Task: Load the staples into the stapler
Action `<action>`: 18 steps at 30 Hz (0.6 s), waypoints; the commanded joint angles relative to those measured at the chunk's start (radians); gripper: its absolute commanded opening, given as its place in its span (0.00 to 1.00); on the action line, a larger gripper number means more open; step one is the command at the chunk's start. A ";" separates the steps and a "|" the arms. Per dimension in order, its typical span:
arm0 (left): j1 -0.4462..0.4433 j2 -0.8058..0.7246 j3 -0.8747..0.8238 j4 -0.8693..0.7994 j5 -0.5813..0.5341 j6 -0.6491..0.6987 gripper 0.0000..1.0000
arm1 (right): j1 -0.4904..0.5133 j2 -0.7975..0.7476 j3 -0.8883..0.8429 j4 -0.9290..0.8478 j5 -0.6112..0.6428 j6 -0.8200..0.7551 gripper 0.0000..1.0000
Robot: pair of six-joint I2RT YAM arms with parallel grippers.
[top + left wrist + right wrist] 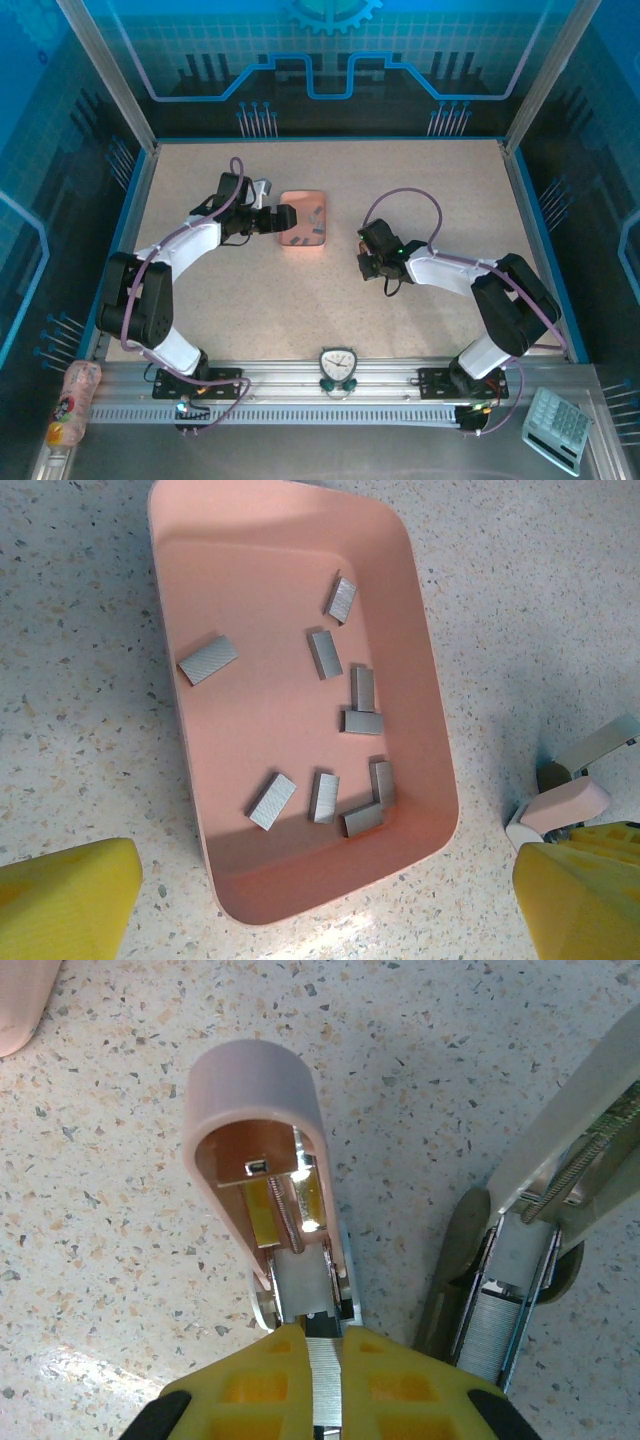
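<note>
Several grey staples (pixel 325 652) lie loose in the salmon-pink tray (pixel 420 620), which sits mid-table (pixel 303 243). My left gripper (pixel 325 912) hangs open over the tray's near end, with nothing between its yellow fingers (pixel 65 900). My right gripper (pixel 325 1390) is shut on a staple strip (pixel 325 1375) and sits right of the tray (pixel 369 258). The strip's tip is at the open channel of the pale pink stapler (pixel 255 1110), whose lid is swung back, showing its spring.
A second opened stapler (pixel 505 1290), pale grey with staples in its channel, lies just right of the pink one. The small pink stapler (pixel 560 805) rests right of the tray (pixel 262 188). A timer (pixel 337 366) stands on the front rail.
</note>
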 commanded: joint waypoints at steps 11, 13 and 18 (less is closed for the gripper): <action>0.013 0.008 0.001 0.010 0.025 0.011 0.97 | 0.002 -0.054 -0.069 0.030 -0.011 -0.029 0.10; 0.013 0.008 0.001 0.009 0.025 0.011 0.97 | 0.003 -0.061 -0.076 0.040 -0.015 -0.030 0.10; 0.013 0.006 0.000 0.009 0.025 0.011 0.97 | 0.002 -0.080 -0.076 0.049 -0.036 -0.032 0.11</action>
